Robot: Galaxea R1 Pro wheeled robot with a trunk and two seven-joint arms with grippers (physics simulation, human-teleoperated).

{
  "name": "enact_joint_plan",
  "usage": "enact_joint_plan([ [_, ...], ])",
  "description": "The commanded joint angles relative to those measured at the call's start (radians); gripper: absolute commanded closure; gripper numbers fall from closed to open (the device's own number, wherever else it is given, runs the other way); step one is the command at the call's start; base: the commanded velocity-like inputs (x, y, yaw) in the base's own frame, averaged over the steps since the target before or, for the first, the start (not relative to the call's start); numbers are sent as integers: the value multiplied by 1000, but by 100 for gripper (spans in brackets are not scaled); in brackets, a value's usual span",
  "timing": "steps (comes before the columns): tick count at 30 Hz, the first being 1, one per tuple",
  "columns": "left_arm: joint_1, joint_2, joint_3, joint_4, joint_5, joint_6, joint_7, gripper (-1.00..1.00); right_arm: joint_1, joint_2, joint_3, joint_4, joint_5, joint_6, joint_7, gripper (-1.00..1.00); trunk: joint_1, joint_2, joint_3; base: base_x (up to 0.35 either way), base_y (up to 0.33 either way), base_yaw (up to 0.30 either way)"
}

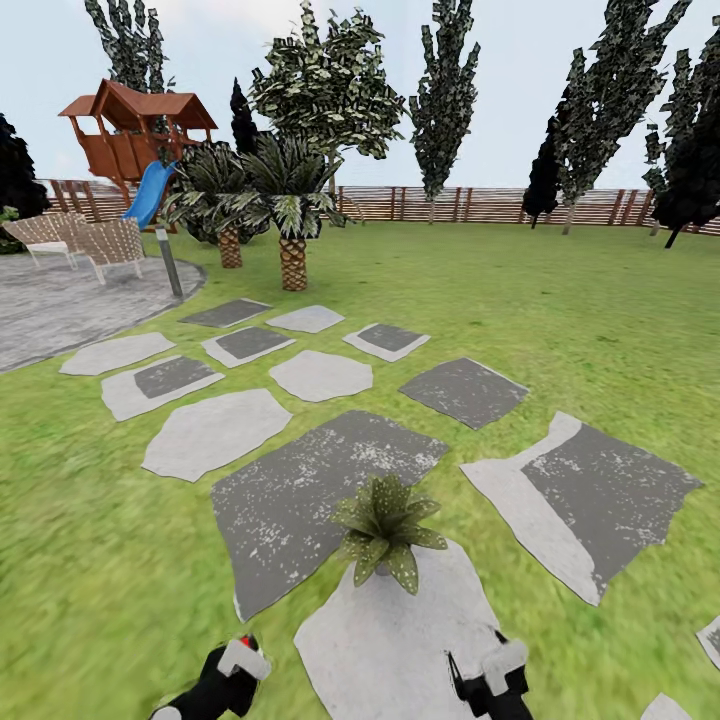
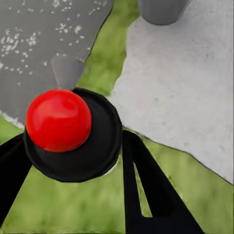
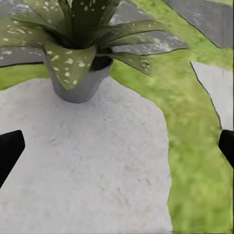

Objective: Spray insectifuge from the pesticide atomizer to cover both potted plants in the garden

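Left gripper (image 2: pixel 73 161) clamps atomizer (image 2: pixel 73 141) below red cap (image 2: pixel 58 119), light, rigid, slippery; right gripper (image 3: pixel 117 146) wide; potted plant (image 1: pixel 385 530) near ahead

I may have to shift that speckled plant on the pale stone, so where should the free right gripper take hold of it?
Take the potted plant by its grey pot, low from the side; leaves overhang the rim, blocking a top approach.

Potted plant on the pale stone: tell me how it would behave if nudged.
The potted plant would probably tip rather than slide: its leaf rosette spreads wider than its small grey pot, which narrows toward the base. The leaves look stiff and pointed. It stands on the pale stepping stone, which looks rough, so likely grippy.
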State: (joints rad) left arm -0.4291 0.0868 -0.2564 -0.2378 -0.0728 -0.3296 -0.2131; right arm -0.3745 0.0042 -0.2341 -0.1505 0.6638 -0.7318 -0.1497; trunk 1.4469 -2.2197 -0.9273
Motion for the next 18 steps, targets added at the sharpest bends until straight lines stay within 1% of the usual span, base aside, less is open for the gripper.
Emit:
enact_joint_plan([
  [1, 6, -1, 3, 37, 33, -52, 33, 100, 14, 0, -5, 2, -28, -49, -23, -100, 0, 0, -1, 0, 0, 0],
  [2, 9, -2, 3, 67, 70, -100, 54, 100, 24, 0, -4, 3, -66, -84, -31, -100, 0, 0, -1, 0, 0, 0],
  [3, 11, 0, 3, 86, 111, -144, 65, 100, 32, 0, -5, 4, -95, -107, -35, -100, 0, 0, -1, 0, 0, 0],
  [4, 14, 3, 3, 101, 148, -173, 71, 100, 42, -1, -5, 4, -110, -119, -37, -100, 0, 0, -1, 0, 0, 0],
  [5, 29, 6, 4, 115, 197, -196, 75, 100, 58, -1, -5, 4, -120, -134, -38, -100, 0, 0, -1, 0, 0, 0],
  [8, 50, 9, 8, 125, 276, -241, 78, 100, 80, -1, -5, 4, -126, -171, -39, -100, 0, 0, -1, 0, 0, 0],
  [9, 52, 9, 8, 127, 288, -254, 79, 100, 85, -1, -5, 4, -126, -175, -39, -100, 0, 0, -1, 0, 0, 0],
  [11, 56, 10, 10, 129, 313, -272, 106, 100, 93, 0, -5, 5, -127, -179, -39, -100, 0, 0, -1, 0, 0, 0],
  [13, 57, 9, 10, 130, 337, -280, 161, 100, 96, 0, -5, 5, -127, -179, -39, -100, 0, 0, -1, 0, 0, 0],
  [15, 58, 7, 9, 131, 345, -282, 180, 100, 97, 0, -5, 5, -126, -176, -38, -100, 0, 0, -1, 0, 0, 0],
  [18, 58, 8, 9, 132, 347, -282, 187, 100, 97, 2, -4, 5, -125, -174, -36, -100, 0, 0, -1, 0, 0, 0],
])
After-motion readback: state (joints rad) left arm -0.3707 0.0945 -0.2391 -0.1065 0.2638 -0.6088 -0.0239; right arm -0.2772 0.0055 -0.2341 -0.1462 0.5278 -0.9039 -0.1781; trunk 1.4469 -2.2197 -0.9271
